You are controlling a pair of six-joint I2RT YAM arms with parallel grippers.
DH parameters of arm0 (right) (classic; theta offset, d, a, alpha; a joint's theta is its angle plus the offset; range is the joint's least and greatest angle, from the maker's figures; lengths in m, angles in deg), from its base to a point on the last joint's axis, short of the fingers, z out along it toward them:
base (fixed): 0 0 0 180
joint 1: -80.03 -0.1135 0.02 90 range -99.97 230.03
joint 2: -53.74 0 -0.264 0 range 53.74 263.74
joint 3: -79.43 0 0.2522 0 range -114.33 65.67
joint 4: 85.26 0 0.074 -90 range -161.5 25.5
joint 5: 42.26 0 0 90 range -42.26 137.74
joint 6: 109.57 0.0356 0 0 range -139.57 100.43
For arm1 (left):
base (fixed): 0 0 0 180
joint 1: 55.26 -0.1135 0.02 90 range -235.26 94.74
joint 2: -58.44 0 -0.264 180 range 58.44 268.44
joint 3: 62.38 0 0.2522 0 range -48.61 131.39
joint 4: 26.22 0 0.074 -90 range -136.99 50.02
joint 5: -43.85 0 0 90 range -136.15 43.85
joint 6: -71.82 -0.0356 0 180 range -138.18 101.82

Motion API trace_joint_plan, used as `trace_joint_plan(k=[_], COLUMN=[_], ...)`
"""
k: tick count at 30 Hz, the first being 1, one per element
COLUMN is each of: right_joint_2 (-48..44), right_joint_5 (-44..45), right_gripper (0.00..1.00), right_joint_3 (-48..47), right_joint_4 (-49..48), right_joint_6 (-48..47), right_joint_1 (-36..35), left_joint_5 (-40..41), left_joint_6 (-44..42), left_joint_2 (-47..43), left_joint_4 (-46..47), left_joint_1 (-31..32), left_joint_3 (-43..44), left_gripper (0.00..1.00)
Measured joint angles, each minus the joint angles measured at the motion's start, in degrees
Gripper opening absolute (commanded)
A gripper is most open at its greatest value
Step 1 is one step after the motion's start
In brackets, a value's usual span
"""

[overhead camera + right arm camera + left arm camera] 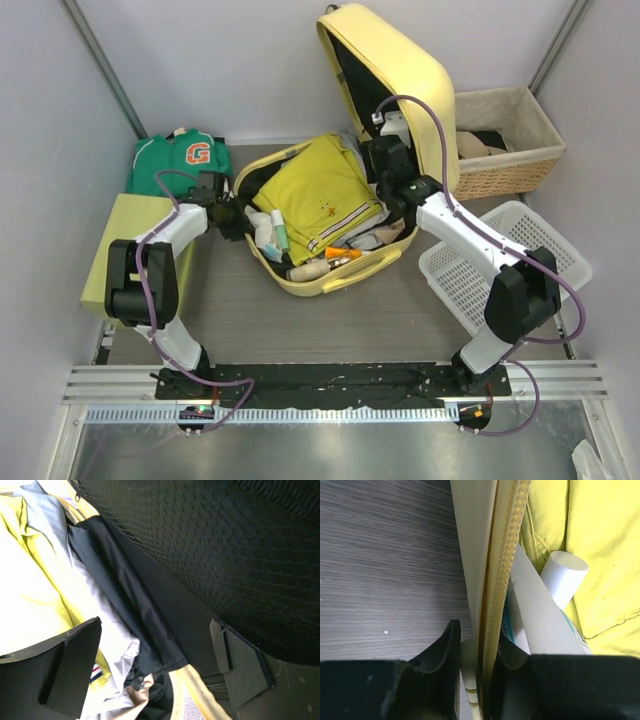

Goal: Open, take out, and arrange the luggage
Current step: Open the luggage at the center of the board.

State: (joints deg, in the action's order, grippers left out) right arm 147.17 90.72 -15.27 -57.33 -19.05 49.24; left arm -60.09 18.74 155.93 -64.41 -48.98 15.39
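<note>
1. Nearest the arm bases, a white plastic basket [540, 235] stands at the right and a yellow-green box [125, 250] at the left, on either side of the luggage [320, 285].
2. The luggage sits mid-bench and is already mostly open: the lower shell lies flat and the lid [400, 70] is propped upright at the back.
3. The left end effector [477, 670] is clamped on the shell's left rim. One finger is outside the wall and the other inside against the zipper, beside a white tube [565, 575].
4. The right end effector [155, 655] hangs wide open and holds nothing. It is well above the hinge, between the lid's black lining and the clothes.
5. The shell is full, with a yellow garment [315, 190] on top and bottles along the front edge. Opening is still under way; taking out and arranging are nearly all left.
6. Farthest back, a green garment [180, 160] lies outside at the left and a wicker basket [510, 165] stands at the right.
</note>
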Motion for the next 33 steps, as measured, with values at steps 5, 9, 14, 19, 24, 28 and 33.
trace_joint_plan(k=[5, 9, 14, 19, 24, 28, 33], right_joint_2=[-1.51, -2.34, -2.78, -2.93, -3.91, -5.09, -6.54], right_joint_5=[-2.27, -3.06, -3.21, -3.34, -4.33, -5.88, -8.66], right_gripper=[0.99, 0.99, 0.99, 0.99, 0.99, 0.99, 0.99], right_joint_3=[0.13, 0.13, 0.13, 0.61, 2.56, 3.48, 3.93], right_joint_4=[1.49, 1.86, 2.56, 3.08, 3.89, 4.31, 4.31], right_joint_6=[2.54, 3.89, 4.63, 5.7, 6.47, 7.28, 7.89], right_joint_1=[1.2, 2.1, 3.48, 4.83, 5.64, 6.16, 7.28], left_joint_5=[0.55, 1.57, 4.13, 6.03, 8.57, 8.81, 8.81], left_joint_6=[-2.95, -5.97, -9.55, -13.25, -17.27, -18.86, -19.41], left_joint_2=[0.7, 3.04, 7.56, 13.4, 18.78, 20.96, 21.81], left_joint_4=[-2.75, -6.71, -11.91, -16.11, -19.37, -21.0, -22.56], left_joint_1=[-2.1, -3.37, -4.07, -5.66, -7.23, -7.61, -7.58], left_joint_3=[1.92, 6.19, 13.79, 22.47, 30.99, 34.53, 36.24], left_gripper=[0.0, 0.0, 0.0, 0.0, 0.0, 0.0, 0.21])
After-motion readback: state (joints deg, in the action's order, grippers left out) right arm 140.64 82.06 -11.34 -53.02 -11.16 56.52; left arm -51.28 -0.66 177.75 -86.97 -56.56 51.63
